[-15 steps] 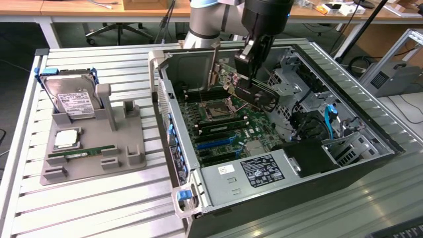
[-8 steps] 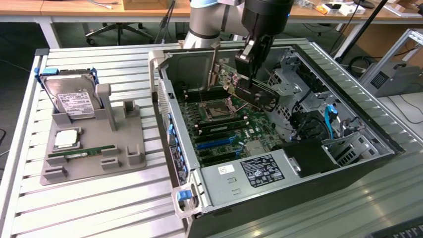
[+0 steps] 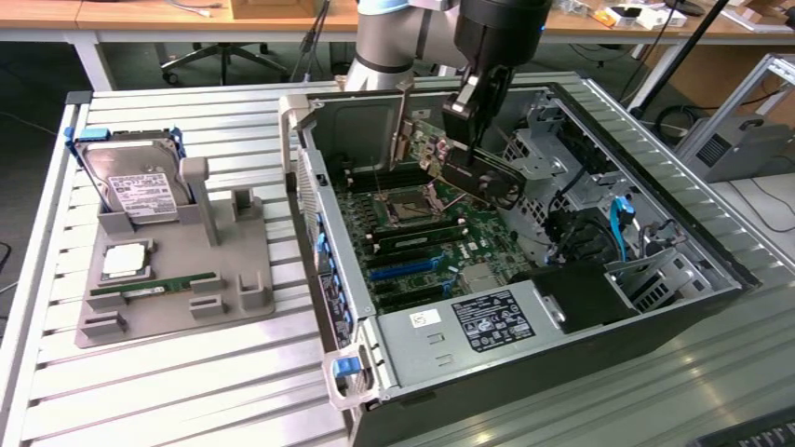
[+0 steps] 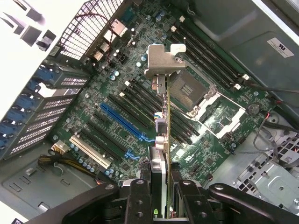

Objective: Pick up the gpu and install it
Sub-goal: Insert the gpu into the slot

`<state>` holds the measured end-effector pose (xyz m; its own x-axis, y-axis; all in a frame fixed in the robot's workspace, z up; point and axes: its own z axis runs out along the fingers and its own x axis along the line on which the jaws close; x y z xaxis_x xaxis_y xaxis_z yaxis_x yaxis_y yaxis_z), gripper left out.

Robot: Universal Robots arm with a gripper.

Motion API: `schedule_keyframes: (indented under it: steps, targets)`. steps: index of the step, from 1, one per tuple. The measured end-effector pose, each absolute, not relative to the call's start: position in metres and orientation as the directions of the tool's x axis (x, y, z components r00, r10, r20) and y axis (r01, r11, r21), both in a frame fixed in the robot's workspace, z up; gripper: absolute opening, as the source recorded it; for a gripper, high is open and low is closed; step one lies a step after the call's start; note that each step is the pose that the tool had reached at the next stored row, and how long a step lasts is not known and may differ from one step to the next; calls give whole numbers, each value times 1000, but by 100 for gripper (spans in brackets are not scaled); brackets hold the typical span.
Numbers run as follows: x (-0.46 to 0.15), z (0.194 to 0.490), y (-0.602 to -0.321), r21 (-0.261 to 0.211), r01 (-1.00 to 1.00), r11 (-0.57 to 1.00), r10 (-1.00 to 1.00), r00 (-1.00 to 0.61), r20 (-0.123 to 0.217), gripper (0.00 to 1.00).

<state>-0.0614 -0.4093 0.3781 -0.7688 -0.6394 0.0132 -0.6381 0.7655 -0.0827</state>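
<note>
gpu [image 4: 165, 102] gripped edge-on in end effector [image 4: 162, 186], above motherboard [image 4: 96, 93] inside open case [image 3: 584, 317]

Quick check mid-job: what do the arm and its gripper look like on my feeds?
The arm is a silver-grey tube with a light blue joint cap at its upper end, beside a bulky black wrist. The gripper is matte black, with two flat, blocky fingers that have round screw recesses. I can't make out any markings.
</note>
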Motion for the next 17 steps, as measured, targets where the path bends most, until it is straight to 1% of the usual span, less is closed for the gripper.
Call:
schedule_keyframes:
  steps: [17]
  targets:
    - [-61, 378, -409, -83, -661, 745, -663, -749, 13, 27]
